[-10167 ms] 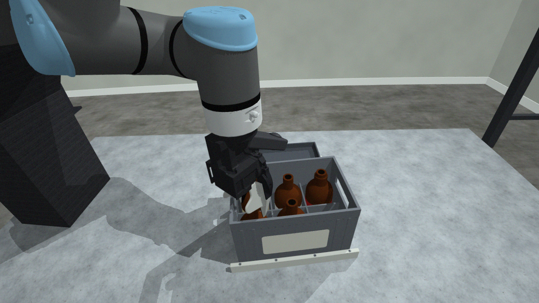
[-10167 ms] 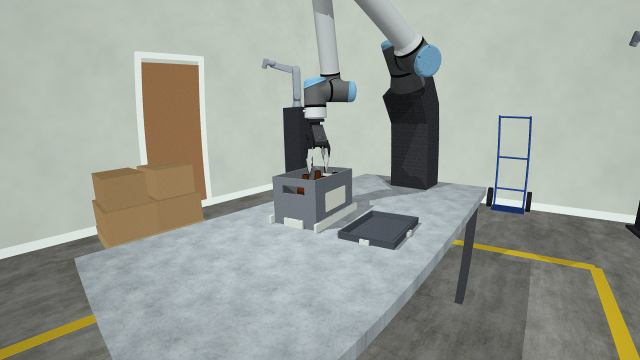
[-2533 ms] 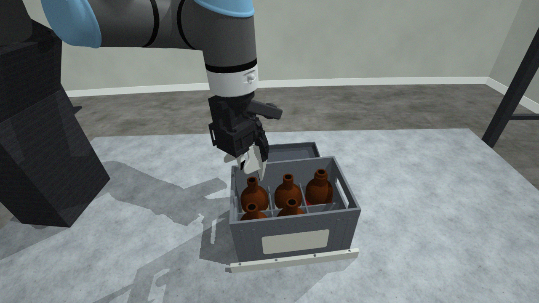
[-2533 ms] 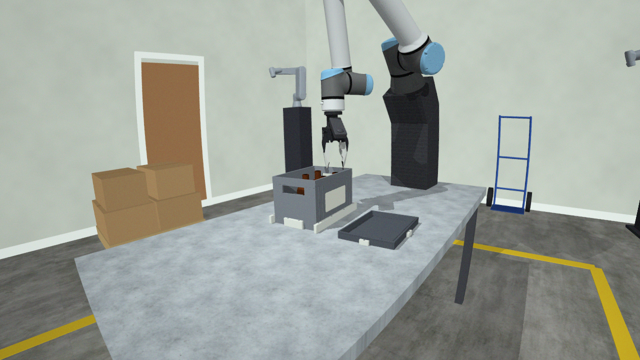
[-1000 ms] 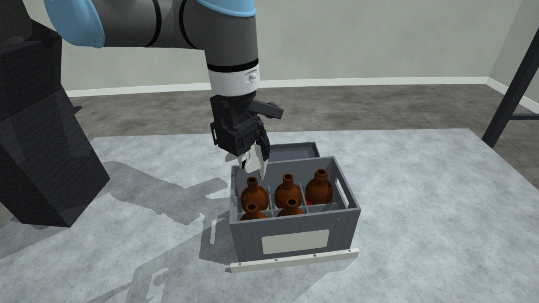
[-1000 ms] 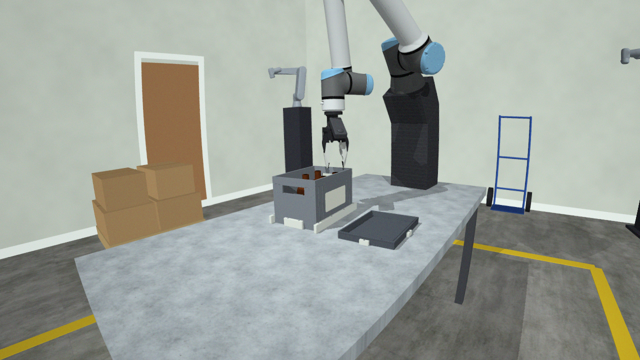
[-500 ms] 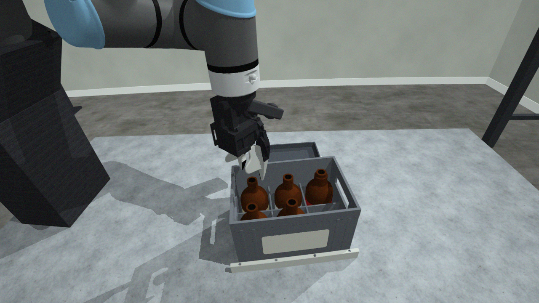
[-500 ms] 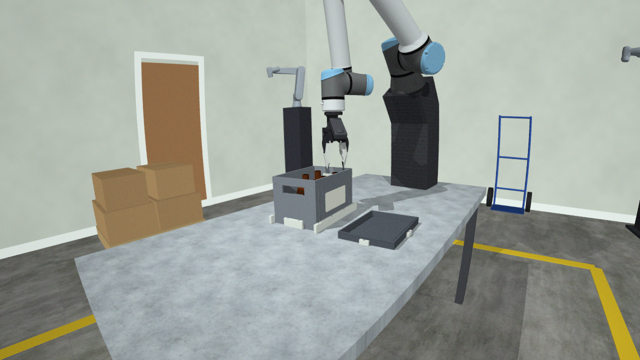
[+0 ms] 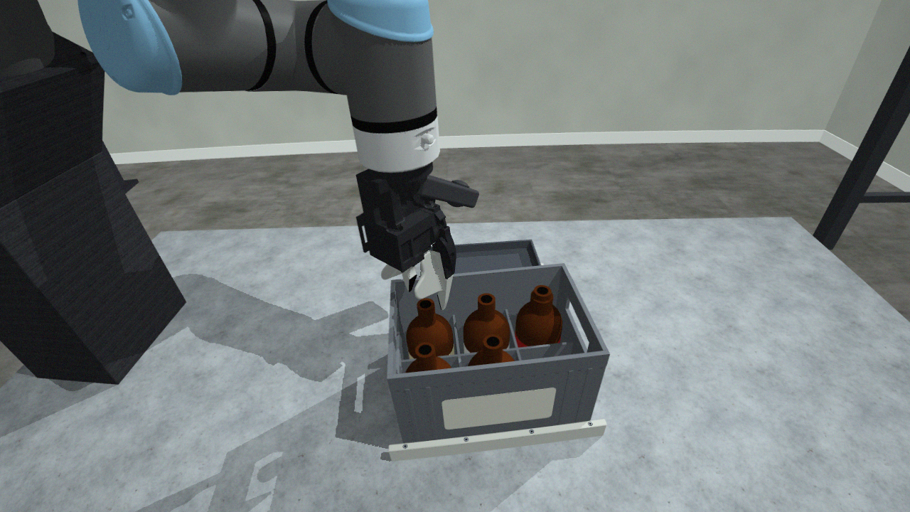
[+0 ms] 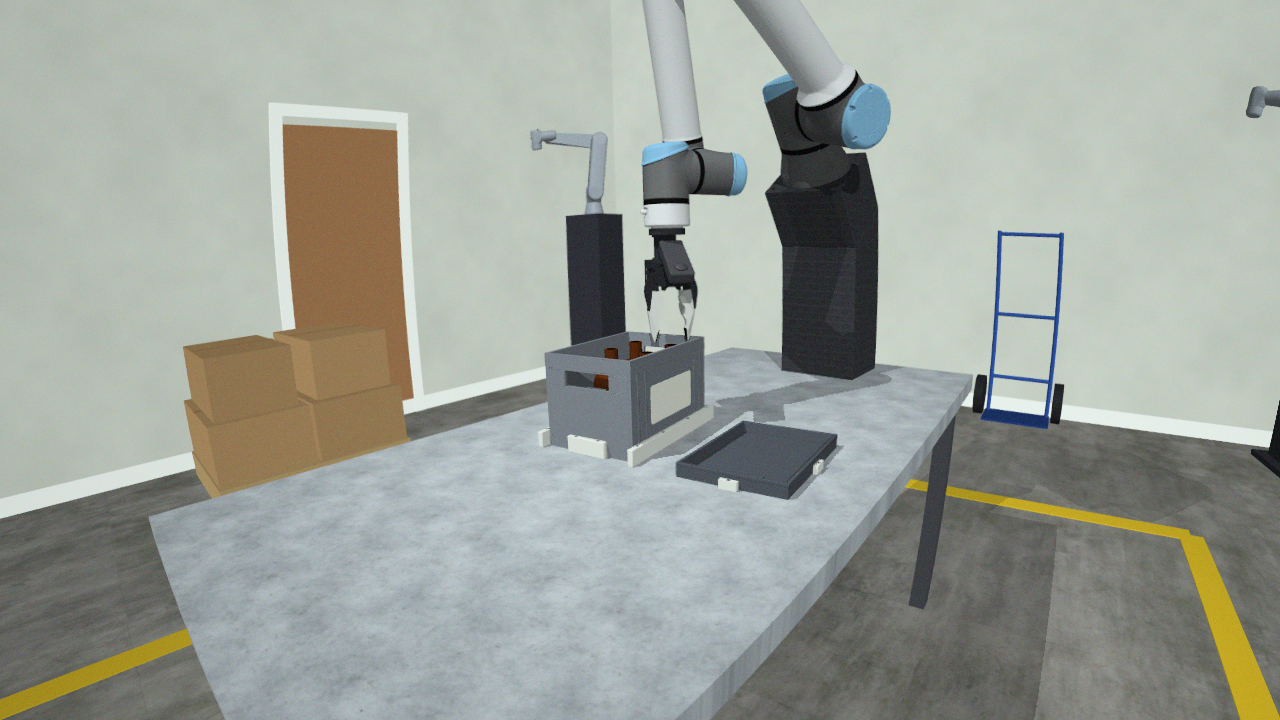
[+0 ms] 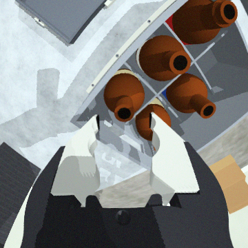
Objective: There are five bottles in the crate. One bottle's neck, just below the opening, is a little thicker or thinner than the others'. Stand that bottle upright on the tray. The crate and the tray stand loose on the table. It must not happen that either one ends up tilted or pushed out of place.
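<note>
A grey crate (image 9: pixel 496 364) stands on the table with five brown bottles in its compartments. The back-right bottle (image 9: pixel 539 318) has a visibly thicker neck than the back-left bottle (image 9: pixel 427 324) and the others. The shallow dark tray (image 10: pixel 756 456) lies empty beside the crate; it also shows in the wrist view (image 11: pixel 65 17). My gripper (image 9: pixel 429 289) hangs just above the crate's back-left corner, near the back-left bottle. In the wrist view my gripper (image 11: pixel 124 114) stands partly open with nothing between the fingers. One bottle (image 11: pixel 148 120) is partly hidden behind the right finger.
White cleat strips (image 9: pixel 496 439) lie against the crate's base. The arm's dark pedestal (image 10: pixel 827 268) stands at the table's far edge. Cardboard boxes (image 10: pixel 295 394) and a blue hand truck (image 10: pixel 1020 331) stand on the floor away from the table.
</note>
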Available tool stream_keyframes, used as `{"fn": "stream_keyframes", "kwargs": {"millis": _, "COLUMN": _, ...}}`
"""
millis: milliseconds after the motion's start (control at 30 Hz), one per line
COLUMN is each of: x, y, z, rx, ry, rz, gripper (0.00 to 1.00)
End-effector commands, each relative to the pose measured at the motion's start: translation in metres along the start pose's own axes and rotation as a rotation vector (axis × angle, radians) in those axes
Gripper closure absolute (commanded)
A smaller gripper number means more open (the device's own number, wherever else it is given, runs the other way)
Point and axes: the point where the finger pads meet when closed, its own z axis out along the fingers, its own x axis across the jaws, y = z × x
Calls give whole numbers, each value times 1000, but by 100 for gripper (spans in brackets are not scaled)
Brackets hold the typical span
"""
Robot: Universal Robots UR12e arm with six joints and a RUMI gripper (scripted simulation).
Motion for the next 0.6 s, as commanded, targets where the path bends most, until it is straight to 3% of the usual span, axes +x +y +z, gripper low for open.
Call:
{"fn": "stream_keyframes", "kwargs": {"millis": 0, "x": 0, "y": 0, "z": 6, "rx": 0, "ry": 1, "rz": 0, "gripper": 62}}
{"fn": "stream_keyframes", "kwargs": {"millis": 567, "x": 0, "y": 0, "z": 23, "rx": 0, "ry": 1, "rz": 0, "gripper": 62}}
